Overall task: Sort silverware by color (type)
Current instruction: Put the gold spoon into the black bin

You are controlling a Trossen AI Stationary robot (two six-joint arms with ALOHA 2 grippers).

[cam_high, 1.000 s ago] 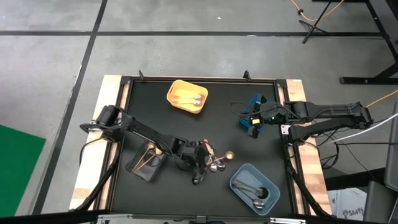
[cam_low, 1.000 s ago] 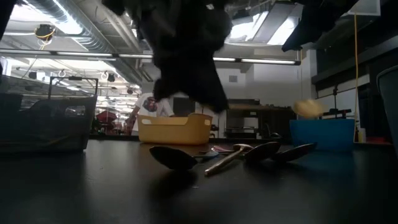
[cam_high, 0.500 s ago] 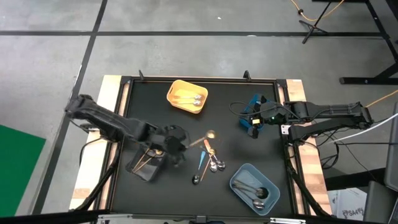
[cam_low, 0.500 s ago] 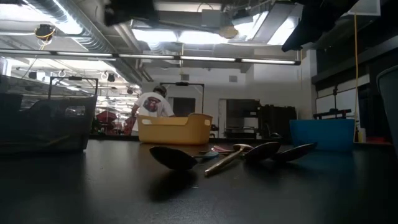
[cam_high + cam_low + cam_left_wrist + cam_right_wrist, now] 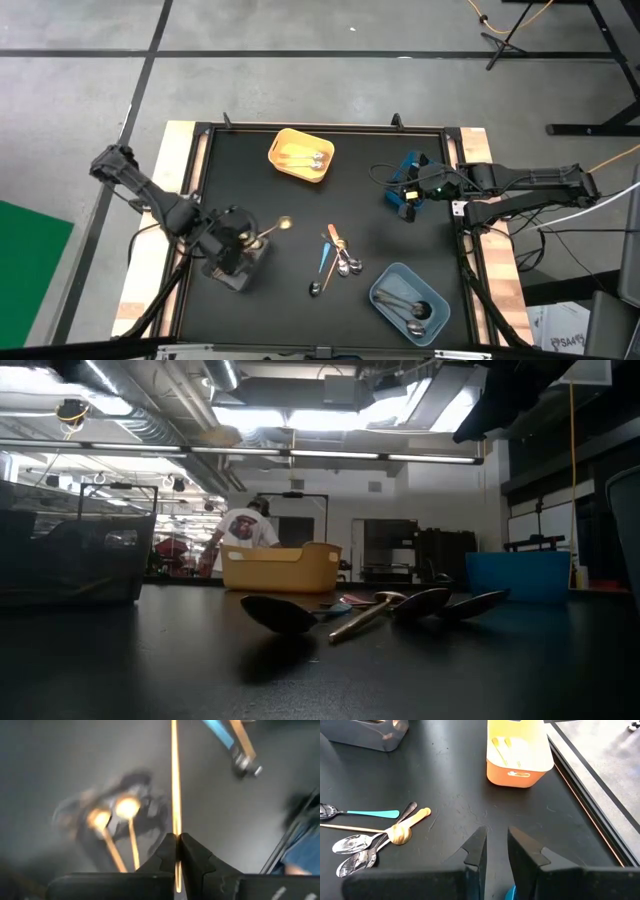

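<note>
My left gripper [image 5: 240, 243] hovers over the clear bin [image 5: 234, 268] near the table's left edge and is shut on a gold spoon [image 5: 274, 229]. Two gold spoons [image 5: 114, 815] lie in that bin below it. The remaining silverware [image 5: 336, 262] lies in a loose heap on the black mat: silver spoons, one with a light-blue handle [image 5: 370, 813] and one with an orange handle [image 5: 415, 817], and a gold spoon. In the low view the heap [image 5: 360, 610] rests flat on the mat. My right gripper [image 5: 495, 851] waits open by the table's right edge, touching nothing. My left gripper pinches the gold spoon's thin handle [image 5: 175, 827] between its two fingers [image 5: 162, 851], and the handle runs forward out of their tips. The spoon is lifted clear of the table. Its bowl [image 5: 284, 223] points toward the table's right, away from the bin.
A yellow bin [image 5: 300, 155] with spoons stands near the far edge. A grey-blue bin [image 5: 408, 303] with silver spoons sits at the near right. A blue bin [image 5: 408, 185] lies under my right arm. A person [image 5: 243, 530] stands in the room behind.
My left gripper has risen from the heap with the gold spoon and swung toward the table's left edge, stopping over the clear bin. It has left the low view. The spoon kept hanging clear in the fingers. The other utensils stayed put.
</note>
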